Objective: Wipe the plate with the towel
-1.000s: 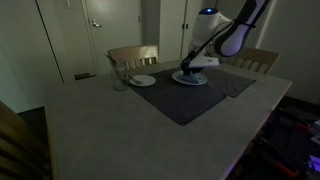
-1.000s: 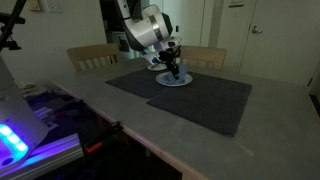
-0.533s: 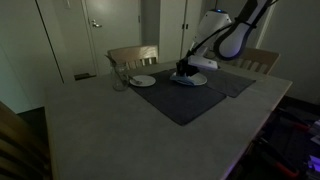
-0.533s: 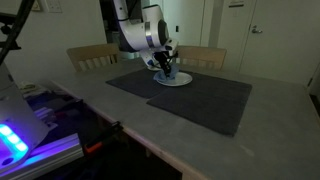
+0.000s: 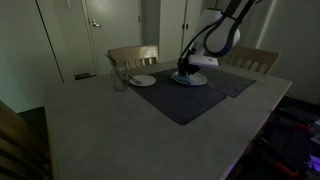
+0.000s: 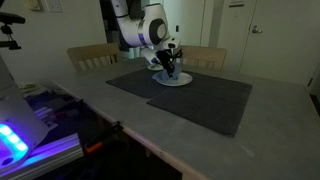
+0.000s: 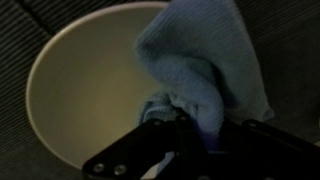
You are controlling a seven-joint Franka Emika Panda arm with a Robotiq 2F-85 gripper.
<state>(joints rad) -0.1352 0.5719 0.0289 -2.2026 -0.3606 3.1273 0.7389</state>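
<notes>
Dim light is falling over a grey dining table, and we are looking at dark placemats spread across its far end, with wooden chairs standing behind them and pale doors showing in the back wall. We are finding the plate lying flat on a placemat. In the wrist view the towel is sitting bunched on it, covering its right-hand side. The gripper is coming down from above — its jaws are standing narrow, pinching the blue folds while the cloth is resting on the plate. In both exterior views the arm is bending down over that spot. A smaller plate is sitting nearby on the same mat, and what looks like a glass is standing just beside it.
</notes>
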